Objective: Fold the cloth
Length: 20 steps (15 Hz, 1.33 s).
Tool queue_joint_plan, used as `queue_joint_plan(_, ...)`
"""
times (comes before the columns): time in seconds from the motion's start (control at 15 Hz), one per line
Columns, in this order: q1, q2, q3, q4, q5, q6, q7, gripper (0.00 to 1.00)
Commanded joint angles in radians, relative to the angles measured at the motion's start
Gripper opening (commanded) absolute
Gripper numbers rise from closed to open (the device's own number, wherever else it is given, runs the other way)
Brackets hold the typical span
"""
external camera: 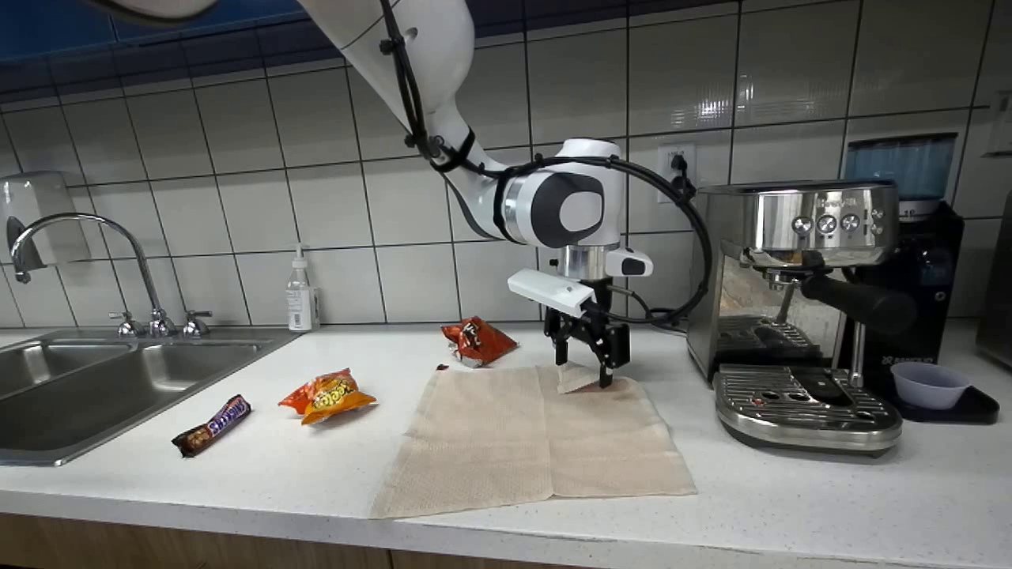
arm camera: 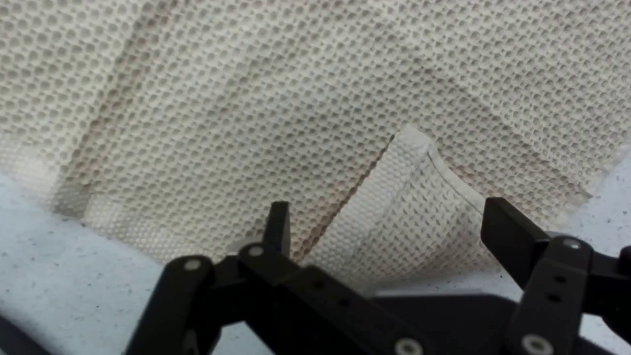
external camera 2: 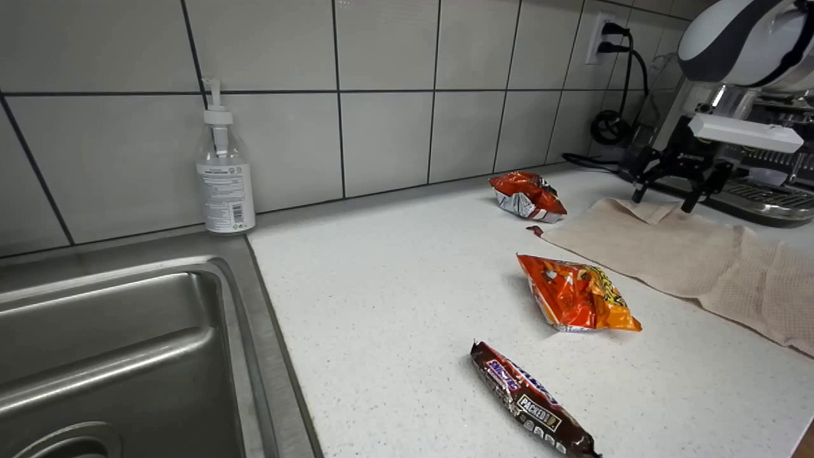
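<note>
The beige cloth lies spread on the white counter in both exterior views, with creases across it. It fills most of the wrist view. One corner at its back edge is folded over into a small flap, lying on the cloth. My gripper points down at this flap. In the wrist view the two fingers stand wide apart on either side of the flap, with nothing clamped between them. The gripper also shows at the cloth's back edge. Whether the fingertips touch the cloth is unclear.
A red packet lies by the cloth's back left corner. An orange packet and a chocolate bar lie toward the sink. A coffee machine stands right of the cloth. A pump bottle stands near the wall.
</note>
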Motion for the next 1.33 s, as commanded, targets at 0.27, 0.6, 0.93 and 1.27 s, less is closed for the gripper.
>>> queue_joint_plan(0.27, -0.022, 0.022, 0.021, 0.043, 0.013, -0.016, -0.019, 1.00)
queue_joint_plan(0.6, -0.022, 0.026, 0.021, 0.048, 0.012, -0.013, -0.017, 1.00)
queue_joint_plan(0.93, -0.021, 0.036, 0.020, 0.054, 0.010, -0.015, -0.014, 1.00)
queue_joint_plan(1.27, -0.021, 0.042, 0.021, 0.061, 0.010, -0.012, -0.016, 0.75)
